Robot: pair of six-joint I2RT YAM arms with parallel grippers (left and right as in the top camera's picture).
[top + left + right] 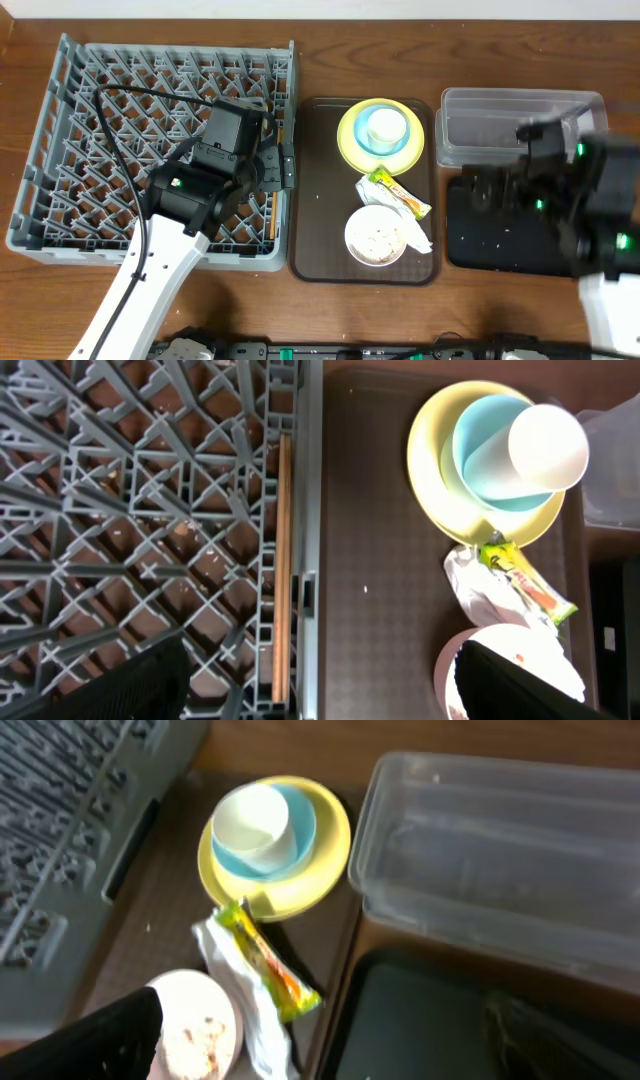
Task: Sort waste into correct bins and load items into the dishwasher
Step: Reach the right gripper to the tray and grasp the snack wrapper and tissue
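Observation:
My left gripper (284,170) (320,695) hangs open and empty over the right edge of the grey dishwasher rack (100,130) (120,510). The wooden chopsticks (283,560) lie in the rack's edge channel between its fingers, untouched. On the brown serving tray (315,200) stands the yellow plate (350,145) (320,850) with the light blue bowl (400,140) (480,455) and a small white cup (385,124) stacked in it. The green-and-yellow wrapper (400,195) (270,965) lies on the white napkin (415,235) beside the white bowl (375,235) with rice scraps (200,1030). My right gripper (480,190) (310,1050) is open and empty.
The clear tub (520,120) (500,860) stands at the back right, with the glossy black tray (500,240) (430,1020) in front of it under my right arm. A black cable (130,100) loops over the rack.

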